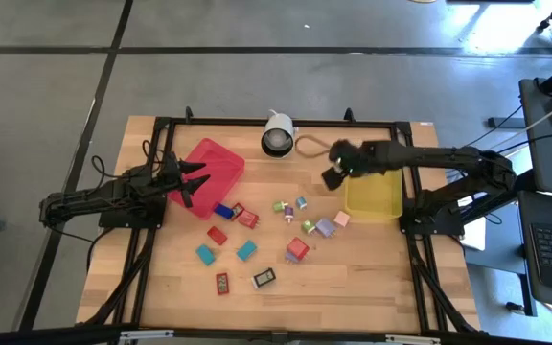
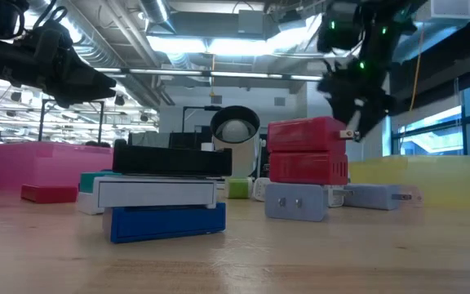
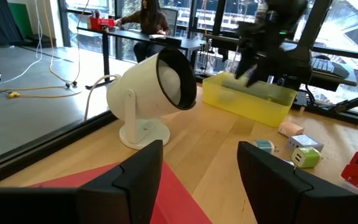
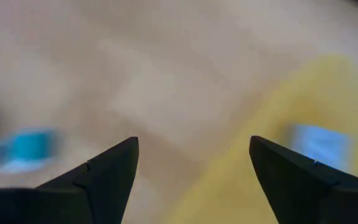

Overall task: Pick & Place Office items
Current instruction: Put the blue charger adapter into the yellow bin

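Observation:
The office items lie scattered on the wooden table's middle: red blocks (image 1: 297, 248), teal ones (image 1: 246, 250), a blue one (image 1: 224, 211), lilac (image 1: 326, 227) and pink (image 1: 342, 219) pieces, and a black, white-labelled one (image 1: 264, 278). My right gripper (image 1: 333, 171) hangs open above the table at the yellow tray's (image 1: 374, 196) left edge, pointing steeply down, with nothing between its fingers (image 4: 194, 174). A pale blue piece (image 4: 319, 144) shows blurred inside the yellow tray. My left gripper (image 1: 190, 182) waits open and level over the red tray's (image 1: 214, 163) left side, holding nothing (image 3: 194, 180).
A white round lamp-like device (image 1: 278, 134) stands at the table's far edge between the trays. A black frame (image 1: 151, 230) borders the table. Bare wood lies along the near edge (image 1: 333, 297).

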Action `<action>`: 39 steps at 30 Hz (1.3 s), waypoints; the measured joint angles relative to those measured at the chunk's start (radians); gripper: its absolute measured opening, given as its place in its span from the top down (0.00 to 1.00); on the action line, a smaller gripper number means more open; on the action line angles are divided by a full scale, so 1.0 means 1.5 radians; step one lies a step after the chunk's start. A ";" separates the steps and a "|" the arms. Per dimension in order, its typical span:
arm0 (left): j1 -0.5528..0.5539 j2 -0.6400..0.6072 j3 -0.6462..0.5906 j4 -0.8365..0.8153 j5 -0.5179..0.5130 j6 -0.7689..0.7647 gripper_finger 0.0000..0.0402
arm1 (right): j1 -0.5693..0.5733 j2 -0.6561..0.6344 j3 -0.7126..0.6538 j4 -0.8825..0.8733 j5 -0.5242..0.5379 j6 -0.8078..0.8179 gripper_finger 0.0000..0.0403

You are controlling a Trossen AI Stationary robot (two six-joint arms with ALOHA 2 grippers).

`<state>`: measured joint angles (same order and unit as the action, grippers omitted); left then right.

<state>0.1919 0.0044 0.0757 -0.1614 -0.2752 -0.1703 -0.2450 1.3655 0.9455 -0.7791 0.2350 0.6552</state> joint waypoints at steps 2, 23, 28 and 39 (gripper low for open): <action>0.000 0.000 0.000 0.000 0.000 0.000 0.49 | 0.048 0.000 0.000 0.022 -0.002 0.018 0.25; 0.000 0.000 0.000 0.000 0.000 0.000 0.49 | 0.216 0.186 0.009 0.061 -0.131 0.083 0.27; 0.000 0.000 0.000 0.000 0.000 0.000 0.49 | 0.216 0.206 0.028 0.062 -0.173 0.084 0.27; 0.000 0.000 0.000 0.000 0.000 0.000 0.49 | 0.237 0.211 0.029 0.052 -0.176 0.099 0.27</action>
<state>0.1917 0.0044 0.0757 -0.1612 -0.2754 -0.1703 0.1103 1.6819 0.9894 -0.7013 -0.0295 0.8040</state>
